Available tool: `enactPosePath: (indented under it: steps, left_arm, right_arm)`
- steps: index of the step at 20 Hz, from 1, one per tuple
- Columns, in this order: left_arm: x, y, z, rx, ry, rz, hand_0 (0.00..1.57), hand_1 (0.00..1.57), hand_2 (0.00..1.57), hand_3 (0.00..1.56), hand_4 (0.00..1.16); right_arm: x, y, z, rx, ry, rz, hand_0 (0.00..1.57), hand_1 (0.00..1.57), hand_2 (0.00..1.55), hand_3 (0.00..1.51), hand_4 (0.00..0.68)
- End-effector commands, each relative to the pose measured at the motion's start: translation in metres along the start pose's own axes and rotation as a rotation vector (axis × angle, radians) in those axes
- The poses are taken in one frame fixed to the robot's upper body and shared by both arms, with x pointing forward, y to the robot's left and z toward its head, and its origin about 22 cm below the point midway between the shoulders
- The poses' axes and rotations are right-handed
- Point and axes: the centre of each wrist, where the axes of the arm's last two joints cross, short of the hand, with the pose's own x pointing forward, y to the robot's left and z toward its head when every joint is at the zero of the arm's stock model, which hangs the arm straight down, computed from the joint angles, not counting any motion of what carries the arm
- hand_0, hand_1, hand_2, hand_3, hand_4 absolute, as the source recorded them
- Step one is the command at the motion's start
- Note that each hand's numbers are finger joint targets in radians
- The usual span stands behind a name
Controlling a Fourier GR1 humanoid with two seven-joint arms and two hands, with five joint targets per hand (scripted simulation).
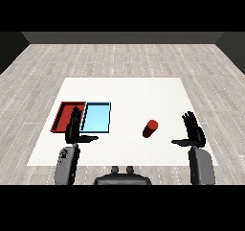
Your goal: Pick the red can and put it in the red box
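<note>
Red can (150, 129) is standing upright on the white table (129, 91), right of frame centre, touching neither hand. Right hand (194, 132) is sitting just right of it, fingers straight, thumb out, holding nothing. Light blue tray (96, 118) is lying left of centre, red tray (65, 115) touching its left side. Left hand (74, 128) is overlapping the trays' lower edges, fingers straight, holding nothing.

White table (124, 88) (square-topped), pale grey wood-plank floor (119, 57), dark wall (122, 37) at the back
</note>
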Motion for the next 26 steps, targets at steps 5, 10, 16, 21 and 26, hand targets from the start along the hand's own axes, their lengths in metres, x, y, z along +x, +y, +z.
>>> enactPosePath:
  steps: [5, 10, 16, 21, 26]
  left_arm:
    - [-0.009, 0.019, -0.003, 0.023, -0.017, 0.009, 0.00, 0.00, 0.00, 0.00, 0.00]
    - [0.005, 0.003, -0.008, 0.025, -0.015, 0.025, 0.00, 0.00, 0.00, 0.00, 0.00]
    - [0.014, 0.016, -0.007, 0.002, -0.006, 0.032, 0.00, 0.00, 0.00, 0.00, 0.00]
    - [0.002, 0.010, -0.001, 0.007, -0.013, 0.030, 0.00, 0.00, 0.00, 0.00, 0.00]
    - [-0.004, 0.019, 0.004, 0.011, -0.026, 0.027, 0.00, 0.00, 0.00, 0.00, 0.00]
  right_arm:
    - [-0.015, 0.030, -0.007, 0.002, 0.052, -0.061, 0.00, 0.00, 0.00, 0.00, 0.000]
    - [-0.012, 0.041, -0.019, 0.004, 0.095, -0.059, 0.00, 0.00, 0.00, 0.00, 0.000]
    - [-0.032, 0.040, -0.023, 0.040, 0.121, -0.126, 0.00, 0.00, 0.00, 0.00, 0.000]
    - [-0.046, 0.080, -0.023, 0.071, 0.134, -0.159, 0.00, 0.00, 0.00, 0.00, 0.000]
    - [-0.069, 0.088, -0.017, 0.053, 0.150, -0.197, 0.00, 0.00, 0.00, 0.00, 0.000]
